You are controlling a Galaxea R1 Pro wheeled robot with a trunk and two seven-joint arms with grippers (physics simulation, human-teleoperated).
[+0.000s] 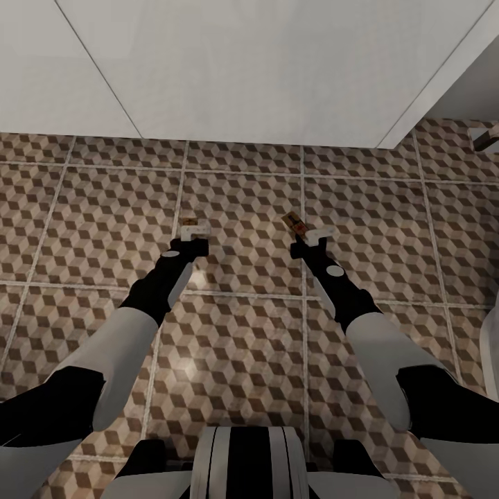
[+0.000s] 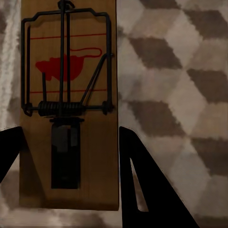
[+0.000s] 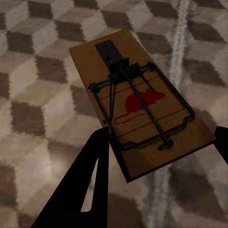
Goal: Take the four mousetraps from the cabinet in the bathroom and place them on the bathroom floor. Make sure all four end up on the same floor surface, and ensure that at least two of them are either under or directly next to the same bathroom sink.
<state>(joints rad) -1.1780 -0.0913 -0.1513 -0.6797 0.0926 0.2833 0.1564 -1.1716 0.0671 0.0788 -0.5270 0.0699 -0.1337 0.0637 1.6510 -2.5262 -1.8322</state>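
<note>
Two mousetraps show over the cube-patterned bathroom floor [image 1: 242, 319]. My left gripper [image 1: 194, 234] [image 2: 71, 129] is shut on one mousetrap [image 1: 195, 223] [image 2: 69, 156], its black fingers [image 2: 142, 185] pressed against the board's long edges. My right gripper [image 1: 313, 235] [image 3: 161, 130] is shut on a second mousetrap [image 1: 296, 223] [image 3: 137, 114], which is tilted, with a red mouse print and a wire bar on top. Both traps sit low over the tiles, less than one tile short of a white panelled front [image 1: 263, 69]. The cabinet is out of view, and I cannot tell whether the white front belongs to the sink.
The white front ends at a corner at the upper right, with a small grey-brown object [image 1: 486, 137] beyond it. A white curved edge [image 1: 495, 346] enters at the right border. Tiled floor stretches to both sides of the arms.
</note>
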